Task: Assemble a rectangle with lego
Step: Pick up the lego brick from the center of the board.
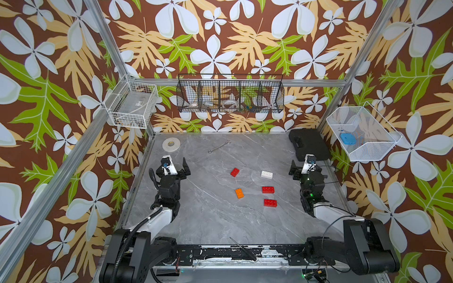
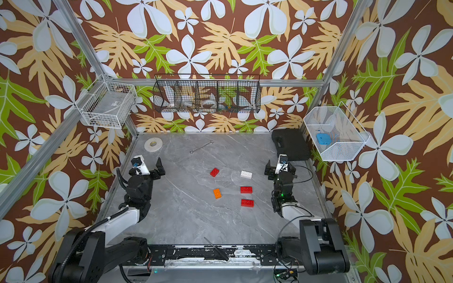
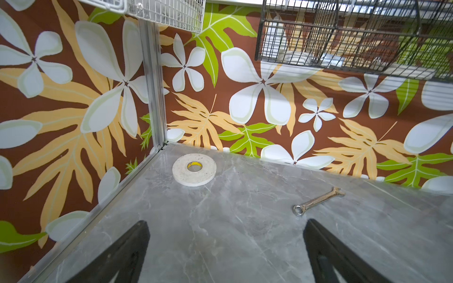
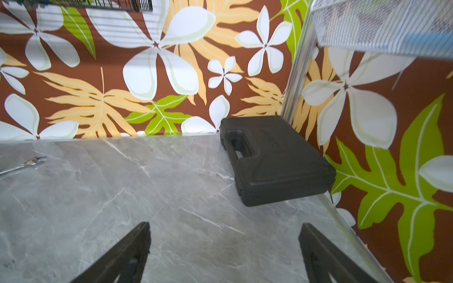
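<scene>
My L tool & R tool gape wide, both empty. Five lego bricks sit apart btwn them.

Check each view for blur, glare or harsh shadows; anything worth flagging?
Both top views: even light, soft shadows, bricks crisp. Left wrist view: tape roll and wrench sharp, near gripper fingers soft. Right wrist view: black case sharp, white basket blurred, wrench smeared at the edge.
</scene>
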Controlling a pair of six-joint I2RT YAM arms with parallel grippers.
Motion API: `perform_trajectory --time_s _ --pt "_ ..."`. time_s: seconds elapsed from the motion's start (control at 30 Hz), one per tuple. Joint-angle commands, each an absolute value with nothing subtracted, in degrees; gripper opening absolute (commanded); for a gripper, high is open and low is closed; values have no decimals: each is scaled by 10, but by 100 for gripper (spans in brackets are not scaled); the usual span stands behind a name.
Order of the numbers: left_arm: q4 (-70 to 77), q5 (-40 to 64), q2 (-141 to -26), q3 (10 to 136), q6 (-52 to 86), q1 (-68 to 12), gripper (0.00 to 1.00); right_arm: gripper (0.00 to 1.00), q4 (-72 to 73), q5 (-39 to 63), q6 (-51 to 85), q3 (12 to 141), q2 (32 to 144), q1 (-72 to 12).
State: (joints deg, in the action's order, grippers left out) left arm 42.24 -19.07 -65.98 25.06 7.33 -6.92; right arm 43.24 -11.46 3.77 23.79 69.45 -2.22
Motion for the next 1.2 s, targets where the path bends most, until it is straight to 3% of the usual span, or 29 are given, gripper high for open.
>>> perform_trajectory --time_s 0.0,0.1,0.23,0.33,0.47,0.77,1.0,1.17 --pt "168 -268 -673 356 142 -98 100 94 272 -95 67 277 659 -22" --pt "25 -294 -700 452 172 -144 98 92 208 -60 92 299 636 -21" --pt "-114 -248 -753 574 207 -210 83 88 137 -2 119 332 636 -21" --pt "-211 -213 -825 671 230 -260 77 83 81 31 129 360 647 -22" --pt "-337 -112 -962 839 204 -296 60 79 41 73 134 379 650 -25" --pt "-439 -9 -1153 1049 118 -335 65 78 4 124 135 389 628 -28" --pt "-531 -22 -1289 1194 52 -363 66 82 -25 137 121 390 617 -29" --pt "-565 -42 -1332 1226 31 -363 69 84 -24 150 126 372 604 -31"
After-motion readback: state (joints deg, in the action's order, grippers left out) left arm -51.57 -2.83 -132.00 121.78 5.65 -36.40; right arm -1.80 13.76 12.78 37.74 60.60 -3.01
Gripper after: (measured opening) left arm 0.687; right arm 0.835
